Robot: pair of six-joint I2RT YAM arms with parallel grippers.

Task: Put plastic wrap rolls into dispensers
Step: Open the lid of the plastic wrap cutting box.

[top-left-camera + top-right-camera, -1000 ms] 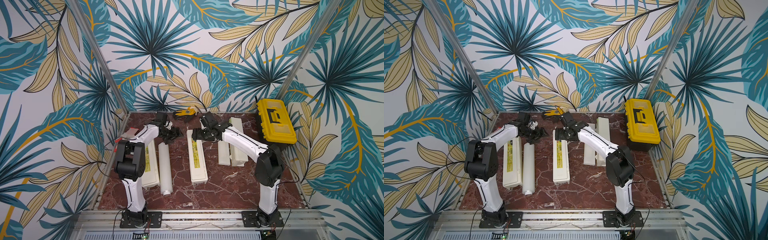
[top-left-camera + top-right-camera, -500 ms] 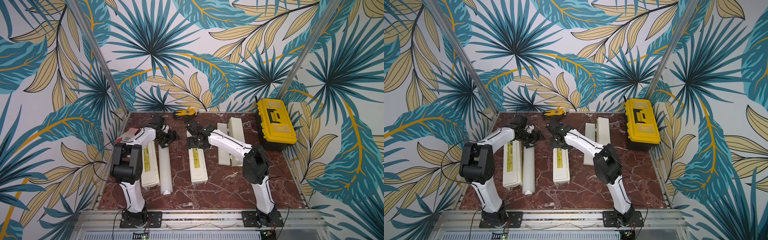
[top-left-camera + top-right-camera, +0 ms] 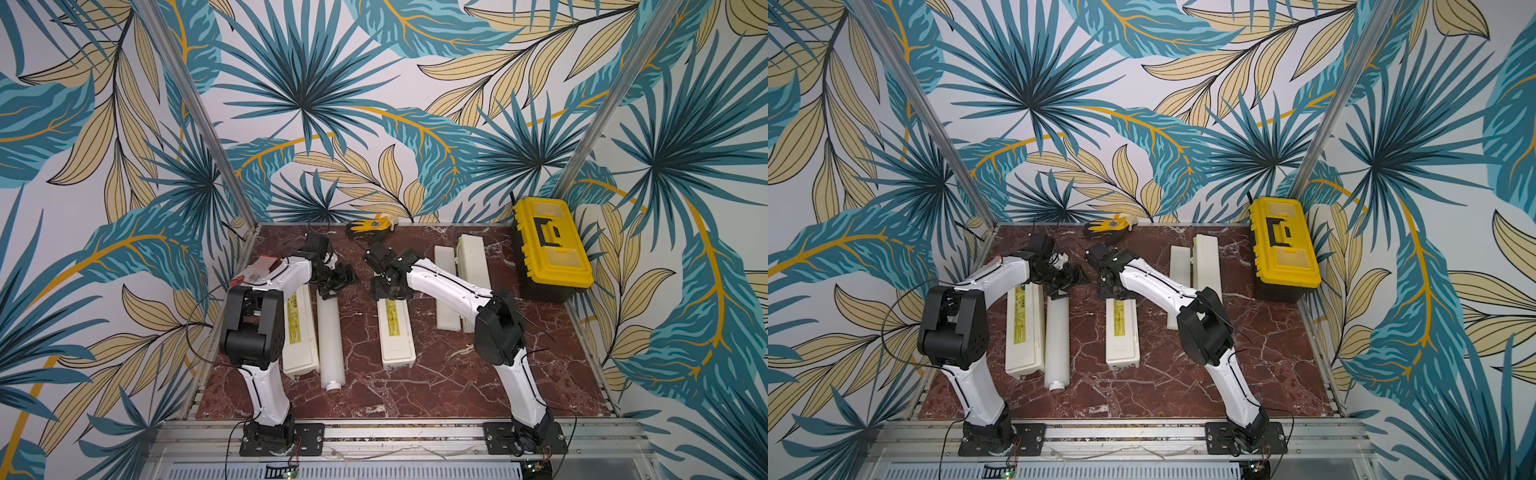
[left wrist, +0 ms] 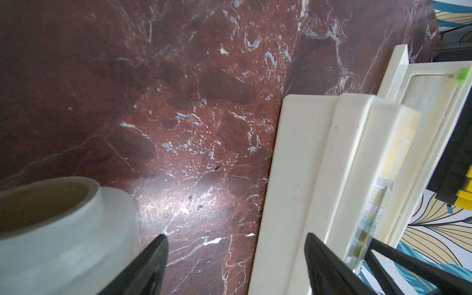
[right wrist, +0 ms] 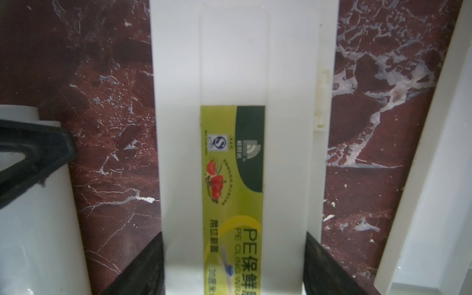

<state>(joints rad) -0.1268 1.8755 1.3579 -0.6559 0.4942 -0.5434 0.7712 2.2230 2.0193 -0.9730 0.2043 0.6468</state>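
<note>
Red-brown marble tabletop, in a top view: long white plastic wrap roll left of centre, far end beside the left gripper. Left wrist: jaws apart, empty. Right wrist: right gripper straddles the cream labelled dispenser box; clamped? Can't tell. Roll seems light, stiff, slick, so grip mid-length.

The roll lies between the left dispenser and middle dispenser.
</note>
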